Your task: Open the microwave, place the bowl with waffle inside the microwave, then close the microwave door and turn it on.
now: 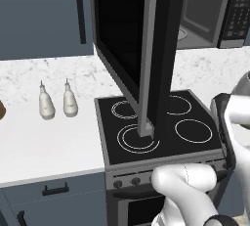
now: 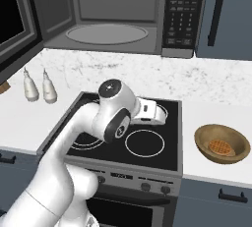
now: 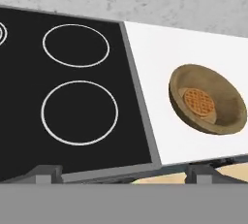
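Observation:
The microwave (image 2: 108,17) stands open above the stove, its grey interior bare and its keypad (image 2: 181,14) on the right. The microwave door (image 1: 146,49) is swung out to the left, edge-on over the burners. The tan bowl (image 2: 203,140) with a waffle (image 2: 220,147) sits on the white counter right of the stove. In the hand view the bowl (image 3: 218,89) and waffle (image 3: 198,102) lie to the right. My gripper (image 3: 125,174) hovers over the stove's right burners, open, with nothing between its fingers. The white hand (image 2: 152,112) points toward the bowl.
The black stovetop (image 2: 142,123) with white rings lies under the arm, knobs along its front. Two white bottles (image 1: 47,103) (image 1: 70,100) stand on the left counter. The open door hangs low over the left burners. Blue cabinets flank the microwave.

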Motion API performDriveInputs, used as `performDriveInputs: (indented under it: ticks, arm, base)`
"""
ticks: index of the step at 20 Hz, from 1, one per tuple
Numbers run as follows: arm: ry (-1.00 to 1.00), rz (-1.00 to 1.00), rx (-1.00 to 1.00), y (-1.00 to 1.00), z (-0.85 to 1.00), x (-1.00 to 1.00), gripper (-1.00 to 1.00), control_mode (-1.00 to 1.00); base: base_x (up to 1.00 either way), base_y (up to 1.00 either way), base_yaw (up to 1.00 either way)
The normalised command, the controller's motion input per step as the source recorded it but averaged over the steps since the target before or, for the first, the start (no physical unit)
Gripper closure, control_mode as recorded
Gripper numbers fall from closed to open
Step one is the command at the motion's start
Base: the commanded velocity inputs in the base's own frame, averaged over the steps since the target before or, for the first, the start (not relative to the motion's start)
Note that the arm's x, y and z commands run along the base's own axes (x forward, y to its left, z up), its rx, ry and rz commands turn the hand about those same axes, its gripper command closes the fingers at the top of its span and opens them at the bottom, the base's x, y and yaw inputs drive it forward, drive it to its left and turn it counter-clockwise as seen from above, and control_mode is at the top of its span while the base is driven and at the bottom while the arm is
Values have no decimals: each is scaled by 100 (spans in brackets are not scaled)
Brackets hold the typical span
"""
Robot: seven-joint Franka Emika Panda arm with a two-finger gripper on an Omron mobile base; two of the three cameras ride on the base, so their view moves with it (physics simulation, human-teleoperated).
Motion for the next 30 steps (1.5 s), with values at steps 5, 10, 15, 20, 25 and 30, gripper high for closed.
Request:
performDriveInputs:
  ticks: [5,10,15,20,25,30]
  arm:
    - [48,-18,-12,-96,-36,99,-100,-100]
    - [44,-9,-1,-96,-24,100,-100,-100]
    - [26,-2,3,-86,-46,94,-100,-100]
    - [2,0,20,-82,-53,29,-100,-100]
    - [-16,0,16,-59,-44,-8,-100,-100]
    - [1,0,1,-2,-46,23,-100,-100]
  base:
    - [0,0,0]
    - [0,0,0]
    - [0,0,0]
    - [0,0,0]
    - [0,0,0]
    - [0,0,0]
